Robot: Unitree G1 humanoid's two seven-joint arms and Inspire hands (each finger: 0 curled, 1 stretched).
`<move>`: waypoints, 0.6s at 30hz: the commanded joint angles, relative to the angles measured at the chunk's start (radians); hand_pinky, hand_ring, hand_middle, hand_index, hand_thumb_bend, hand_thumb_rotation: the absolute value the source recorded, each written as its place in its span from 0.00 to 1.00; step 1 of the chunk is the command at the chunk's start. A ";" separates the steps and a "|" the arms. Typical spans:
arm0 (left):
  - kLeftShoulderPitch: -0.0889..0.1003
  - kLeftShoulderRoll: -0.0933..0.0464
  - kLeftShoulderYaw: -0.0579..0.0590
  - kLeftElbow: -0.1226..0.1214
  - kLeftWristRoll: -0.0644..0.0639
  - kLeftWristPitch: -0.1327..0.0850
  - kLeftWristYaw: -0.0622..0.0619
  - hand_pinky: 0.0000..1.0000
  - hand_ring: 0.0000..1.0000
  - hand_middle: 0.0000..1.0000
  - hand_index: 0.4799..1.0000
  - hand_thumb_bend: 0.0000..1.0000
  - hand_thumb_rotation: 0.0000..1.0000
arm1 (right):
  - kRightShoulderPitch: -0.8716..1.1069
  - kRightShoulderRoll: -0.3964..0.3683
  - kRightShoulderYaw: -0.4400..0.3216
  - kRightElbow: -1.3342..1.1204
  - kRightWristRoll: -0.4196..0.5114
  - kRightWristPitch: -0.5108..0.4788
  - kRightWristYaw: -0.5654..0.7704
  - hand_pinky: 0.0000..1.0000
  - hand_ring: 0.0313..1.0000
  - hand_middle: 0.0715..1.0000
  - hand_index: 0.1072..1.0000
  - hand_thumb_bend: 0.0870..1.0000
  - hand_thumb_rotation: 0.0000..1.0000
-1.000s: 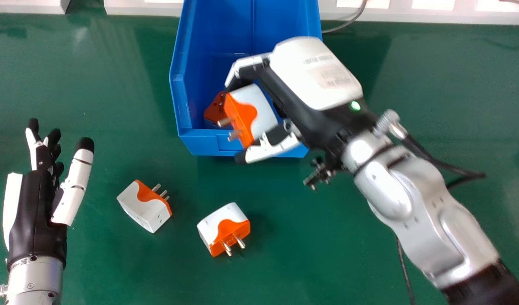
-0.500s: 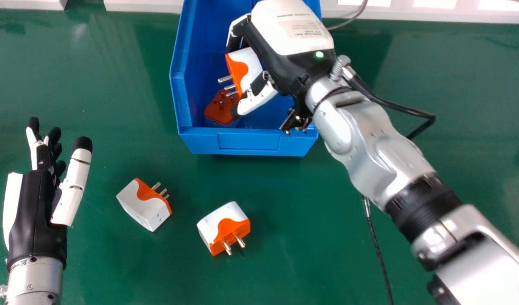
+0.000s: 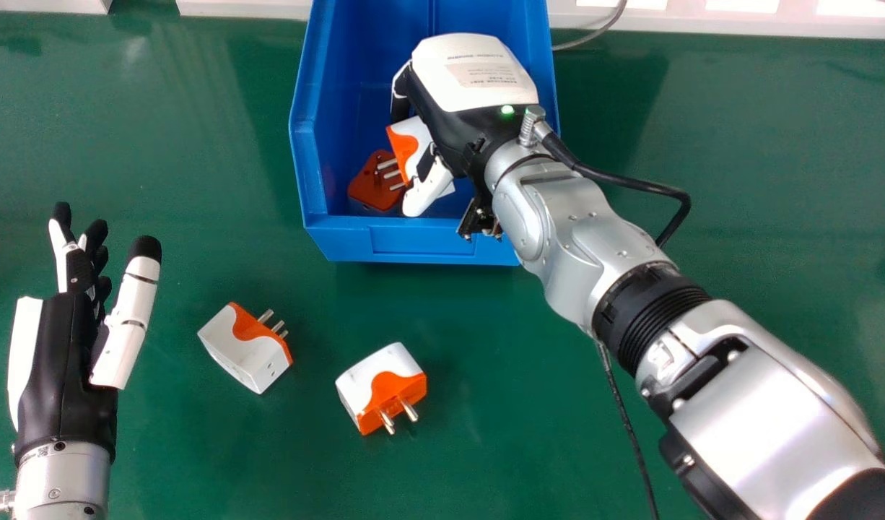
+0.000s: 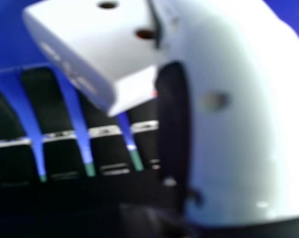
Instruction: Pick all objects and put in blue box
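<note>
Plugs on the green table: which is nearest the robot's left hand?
The left plug, its pins pointing toward the blue box. The right plug lies farther from the left hand, its pins pointing away from the box.

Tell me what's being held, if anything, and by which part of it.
The right hand has a plug adapter by its white body, between thumb and fingers, with its prongs free.

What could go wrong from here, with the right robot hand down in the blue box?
The adapter at the right robot hand might settle tilted, since its pins point towards the orange-faced adapter in the box. The thumb overlaps it in view and may drag it on withdrawal. The wrist looks close to the blue box's front wall and could nudge it.
</note>
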 commanded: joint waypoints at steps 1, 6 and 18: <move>0.004 -0.001 -0.001 -0.028 0.008 -0.010 0.010 0.97 0.98 0.98 0.91 0.46 0.80 | -0.048 -0.001 0.030 -0.001 -0.017 -0.010 -0.022 0.41 0.53 0.56 0.44 0.46 0.10; 0.002 -0.002 -0.004 -0.044 0.013 0.018 0.015 0.99 0.99 0.99 0.92 0.48 0.82 | -0.046 -0.003 0.052 -0.009 -0.009 0.011 0.012 0.67 0.79 0.83 0.78 0.50 0.41; -0.014 -0.003 0.000 -0.018 -0.006 0.004 0.009 0.97 0.99 0.99 0.91 0.45 0.78 | -0.026 -0.012 0.068 -0.026 -0.006 0.051 -0.020 0.96 1.00 1.00 1.00 0.49 0.74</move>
